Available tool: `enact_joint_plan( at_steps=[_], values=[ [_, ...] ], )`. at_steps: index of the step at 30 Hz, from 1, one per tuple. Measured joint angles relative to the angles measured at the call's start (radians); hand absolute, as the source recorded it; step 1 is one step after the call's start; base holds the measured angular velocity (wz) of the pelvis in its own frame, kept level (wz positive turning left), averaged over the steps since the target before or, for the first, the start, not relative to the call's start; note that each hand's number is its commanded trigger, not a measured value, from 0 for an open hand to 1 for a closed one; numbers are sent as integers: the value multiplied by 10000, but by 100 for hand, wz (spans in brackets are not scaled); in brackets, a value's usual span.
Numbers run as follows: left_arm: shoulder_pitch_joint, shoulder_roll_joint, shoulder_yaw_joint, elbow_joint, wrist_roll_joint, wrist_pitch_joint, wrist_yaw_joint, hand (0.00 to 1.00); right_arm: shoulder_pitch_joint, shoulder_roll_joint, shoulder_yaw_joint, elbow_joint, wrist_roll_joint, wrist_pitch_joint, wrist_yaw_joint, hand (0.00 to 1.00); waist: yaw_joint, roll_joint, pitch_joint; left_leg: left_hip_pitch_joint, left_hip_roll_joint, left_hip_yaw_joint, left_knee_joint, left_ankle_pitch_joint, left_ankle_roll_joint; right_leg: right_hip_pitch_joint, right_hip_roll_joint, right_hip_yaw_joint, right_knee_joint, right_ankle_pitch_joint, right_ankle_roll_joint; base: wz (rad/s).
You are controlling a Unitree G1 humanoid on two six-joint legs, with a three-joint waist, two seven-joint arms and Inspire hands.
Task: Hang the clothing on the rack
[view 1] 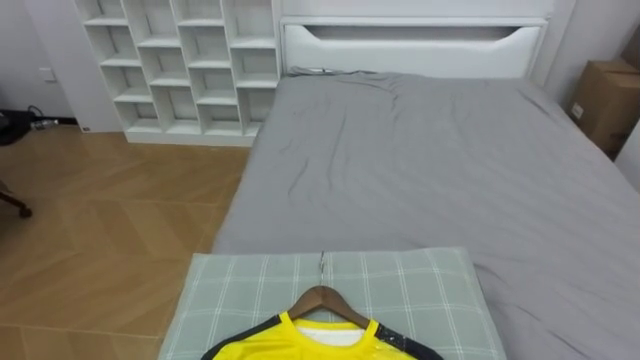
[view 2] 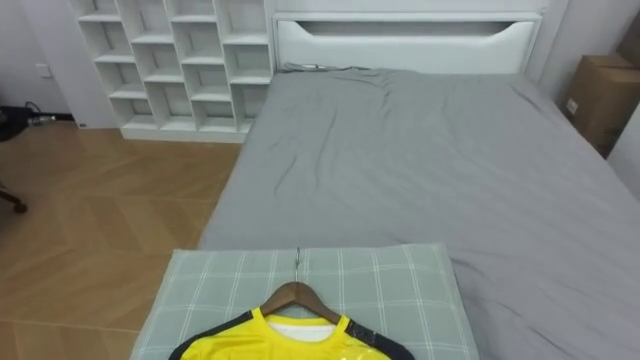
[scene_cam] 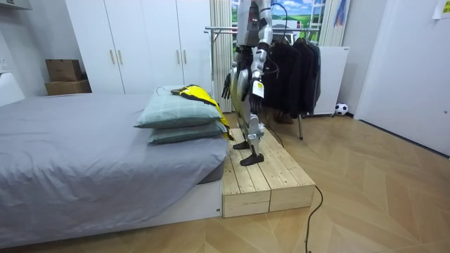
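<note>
White cubby shelving (view 1: 180, 60) stands left, then a grey-sheeted bed (view 1: 420, 160), then a brown cardboard box (view 1: 605, 100). A yellow, dark-trimmed shirt (view 1: 300, 345) on a wooden hanger (view 1: 322, 300) lies atop a green checked pillow (view 1: 420, 290) with its hook toward the headboard. The left hand (scene_cam: 256, 90) and right hand (scene_cam: 226, 86) hang down; the fingers of the one nearer the bed are open, but the other's cannot be judged.

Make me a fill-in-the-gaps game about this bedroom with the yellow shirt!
1. The yellow shirt sits on a wooden ____.
2. The shirt lies on a green checked ____.
3. The bed has a ____ sheet.
4. In the room view, dark clothes hang on a ____ behind the robot.

Missing words: hanger; pillow; grey; rack.
</note>
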Motion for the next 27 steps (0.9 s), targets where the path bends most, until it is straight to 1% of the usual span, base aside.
enact_joint_plan(
  at_steps=[2, 5, 9, 11, 12, 15, 16, 20, 23, 27],
  values=[
    [-33, 25, 163, -186, 435, -150, 571, 0, 3, -23, 1, -10, -64, -17, -11, 0, -1, 7, -4, 19, -4, -1, 0, 1, 1, 29, -1, -6, 1, 1, 0, 0],
    [-46, 27, 196, -283, 614, -388, 1095, 0, 16, -23, 6, -12, -56, -31, -21, 0, -7, 8, -4, 92, -5, -8, -3, 0, 0, 114, -1, -16, -13, 1, 0, 0],
    [-52, 27, 186, -402, 985, -461, 1507, 0, 38, -36, 3, -34, -56, -39, -20, 0, -20, 27, -14, 160, -5, -18, -13, 0, 0, 158, -1, -16, -9, 1, 0, 0],
    [-44, 24, 189, -568, 1351, -469, 1784, 0, 50, -37, 3, -65, -66, -52, -24, 0, -29, 76, -40, 153, -5, -30, -7, 0, 0, 162, 0, -18, -7, 1, -1, 0],
    [-33, 26, 189, -657, 1450, -470, 1847, 0, 54, -37, 4, -76, -67, -52, -33, 0, -29, 76, -40, 146, -5, -40, -7, 0, 0, 161, 0, -19, -7, 1, -1, 0],
    [21, 43, 206, -1596, 2606, -495, 2373, 0, 39, -62, 1, -187, -339, -52, -116, 0, -4, 96, -58, 48, -8, -64, 30, 1, 2, 74, 0, -19, -5, 1, 0, 2],
    [20, 54, 207, -1755, 2743, -531, 2487, 0, 39, -71, 1, -212, -381, -52, -117, 0, -5, 102, -62, 36, -8, -63, 31, 2, 2, 48, 0, -17, -5, 1, 0, 0],
    [-41, 163, 227, -2629, 3734, -901, 3095, 0, 57, -81, -15, -249, -446, -85, -112, 0, -36, 119, -76, 44, -9, -61, 19, 3, 3, 44, 1, -14, 14, 3, -3, 0],
    [-83, 203, 229, -3140, 4529, -941, 3381, 0, 57, -94, -17, -244, -469, -144, -78, 0, -42, 116, -76, 50, -9, -44, 1, 3, 2, 42, 0, -14, 5, 3, -2, 0],
    [-162, 223, 232, -3456, 5260, -937, 3542, 0, 71, -120, -96, -246, -478, -157, 4, 0, -68, 118, -76, 59, -8, -43, -11, 1, 1, 49, 0, -10, -2, 2, -2, 0]
  ],
)
